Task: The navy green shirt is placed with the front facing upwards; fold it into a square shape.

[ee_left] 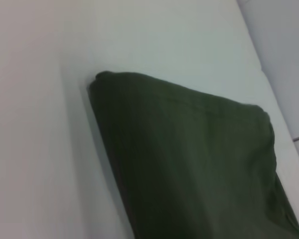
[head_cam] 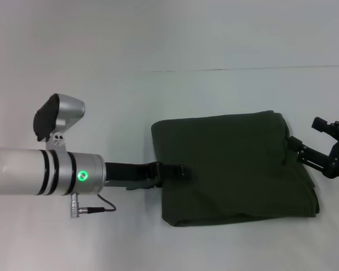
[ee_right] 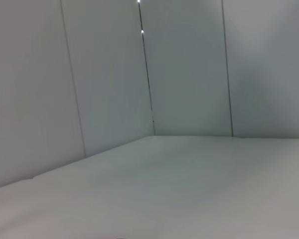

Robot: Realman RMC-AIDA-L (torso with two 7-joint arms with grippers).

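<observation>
The navy green shirt (head_cam: 234, 166) lies folded into a rough square on the white table, right of centre in the head view. Its lettering and neck are hidden inside the fold. My left gripper (head_cam: 175, 171) reaches in low from the left and rests at the middle of the shirt's left edge. My right gripper (head_cam: 311, 136) is at the shirt's right edge, open, held up clear of the cloth. The left wrist view shows the folded shirt (ee_left: 189, 159) from close by. The right wrist view shows no shirt.
The white table (head_cam: 101, 96) extends around the shirt and meets a pale back wall (head_cam: 169, 34) along a seam. The right wrist view shows only the table top (ee_right: 179, 189) and wall panels (ee_right: 189, 64). My left arm's silver body (head_cam: 45, 169) lies over the near left.
</observation>
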